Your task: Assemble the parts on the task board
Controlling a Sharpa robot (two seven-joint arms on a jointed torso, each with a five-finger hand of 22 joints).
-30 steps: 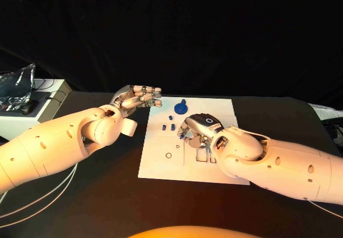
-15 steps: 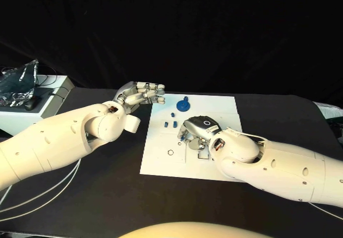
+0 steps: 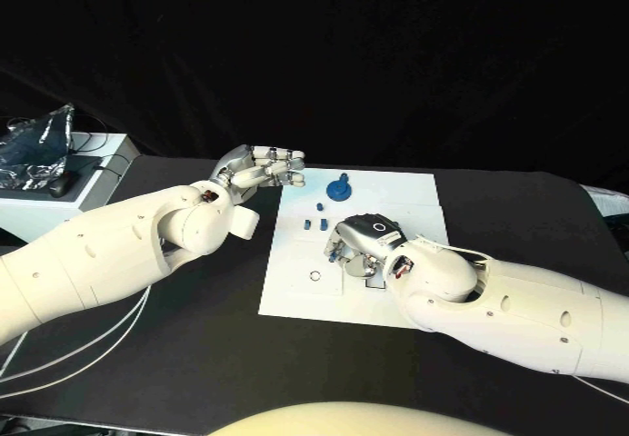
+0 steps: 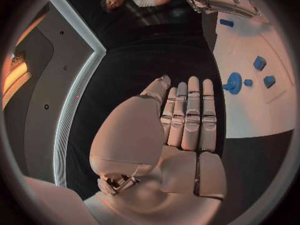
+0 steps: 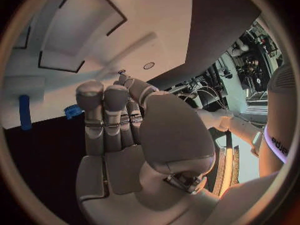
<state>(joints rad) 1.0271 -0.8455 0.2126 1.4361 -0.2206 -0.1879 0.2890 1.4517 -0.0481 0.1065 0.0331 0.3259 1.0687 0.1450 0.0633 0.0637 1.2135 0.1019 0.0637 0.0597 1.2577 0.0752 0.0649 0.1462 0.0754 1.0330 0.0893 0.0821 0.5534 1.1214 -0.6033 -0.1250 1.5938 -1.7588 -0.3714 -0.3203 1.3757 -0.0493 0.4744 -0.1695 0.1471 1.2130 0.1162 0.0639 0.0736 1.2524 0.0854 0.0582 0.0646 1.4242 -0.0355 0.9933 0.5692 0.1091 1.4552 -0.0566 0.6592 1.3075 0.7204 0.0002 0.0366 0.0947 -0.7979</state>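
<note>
The white task board (image 3: 400, 195) lies mid-table. A round blue part with a knob (image 3: 340, 189) stands near its far edge, and three small blue pieces (image 3: 312, 222) lie just nearer. My right hand (image 3: 364, 238) hovers knuckles-up over the board's middle, fingers bent down beside a small blue part (image 5: 73, 111); whether it holds anything is hidden. My left hand (image 3: 266, 166) hovers off the board's far left corner, fingers side by side, with nothing in it. The left wrist view shows the round part (image 4: 233, 82) and the board (image 4: 262, 110) beyond the fingertips (image 4: 193, 82).
A white box (image 3: 59, 195) with cables and a silver bag (image 3: 37, 145) stands at the table's left edge. White cables (image 3: 73, 359) hang beneath my left arm. A small ring outline (image 3: 314, 275) and rectangular recesses (image 5: 78, 30) mark the board.
The camera has shifted a little. My right hand stays over the board's middle, and my left hand keeps hovering by the far left corner.
</note>
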